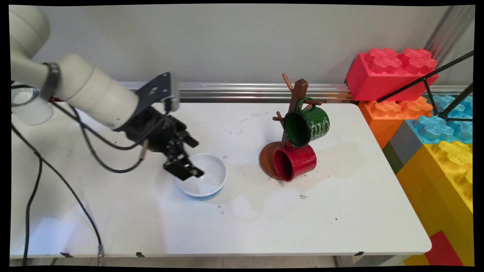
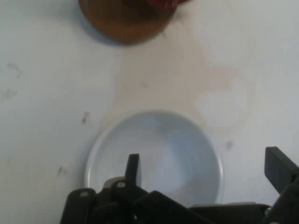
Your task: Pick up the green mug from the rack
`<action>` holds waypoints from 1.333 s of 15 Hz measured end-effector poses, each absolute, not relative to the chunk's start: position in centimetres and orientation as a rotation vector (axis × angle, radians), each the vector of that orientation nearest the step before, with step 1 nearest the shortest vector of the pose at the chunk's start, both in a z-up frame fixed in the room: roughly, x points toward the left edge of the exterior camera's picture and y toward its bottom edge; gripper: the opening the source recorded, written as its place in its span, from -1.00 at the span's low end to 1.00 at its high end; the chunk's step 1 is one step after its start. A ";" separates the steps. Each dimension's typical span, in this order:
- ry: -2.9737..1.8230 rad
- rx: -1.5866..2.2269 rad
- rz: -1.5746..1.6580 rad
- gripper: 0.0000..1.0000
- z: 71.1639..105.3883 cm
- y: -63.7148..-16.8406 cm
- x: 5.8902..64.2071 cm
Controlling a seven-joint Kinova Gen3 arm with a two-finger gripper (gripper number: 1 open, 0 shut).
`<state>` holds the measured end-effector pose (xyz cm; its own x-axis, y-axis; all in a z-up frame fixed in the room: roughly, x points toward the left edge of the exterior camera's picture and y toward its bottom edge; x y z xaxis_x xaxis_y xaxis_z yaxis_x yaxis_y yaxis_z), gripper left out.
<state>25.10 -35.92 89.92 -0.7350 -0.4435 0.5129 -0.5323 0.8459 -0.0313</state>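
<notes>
A white bowl (image 1: pixel 212 176) with a blue band round its foot stands on the white table (image 1: pixel 302 219), left of the middle. My black gripper (image 1: pixel 196 159) is in the air above the bowl's left side, open, nothing held. In the hand view the gripper (image 2: pixel 205 169) has one finger (image 2: pixel 133 167) over the inside of the bowl (image 2: pixel 163 144) and the other (image 2: pixel 279 168) outside its rim. To the right stands a brown wooden mug tree (image 1: pixel 298 94) with a green mug (image 1: pixel 309 126) hung high and a red mug (image 1: pixel 298 160) low by its base (image 2: pixel 126 18).
Big toy blocks stand off the table's right end: red (image 1: pixel 389 73), orange (image 1: pixel 393 113), blue (image 1: pixel 442 126) and yellow (image 1: pixel 446 173). Black tripod legs (image 1: pixel 431 79) cross them. A metal rail (image 1: pixel 234 90) runs along the back. Black cables (image 1: pixel 60 177) hang at the left.
</notes>
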 end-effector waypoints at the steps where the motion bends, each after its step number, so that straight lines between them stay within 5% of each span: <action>1: -2.510 0.726 0.241 1.00 90.3 -36.2 23.9; 20: -2.137 0.954 0.209 1.00 91.7 -38.0 12.9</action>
<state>12.87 -37.98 91.73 -0.4216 -0.5654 0.7089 -0.6922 0.7057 0.1512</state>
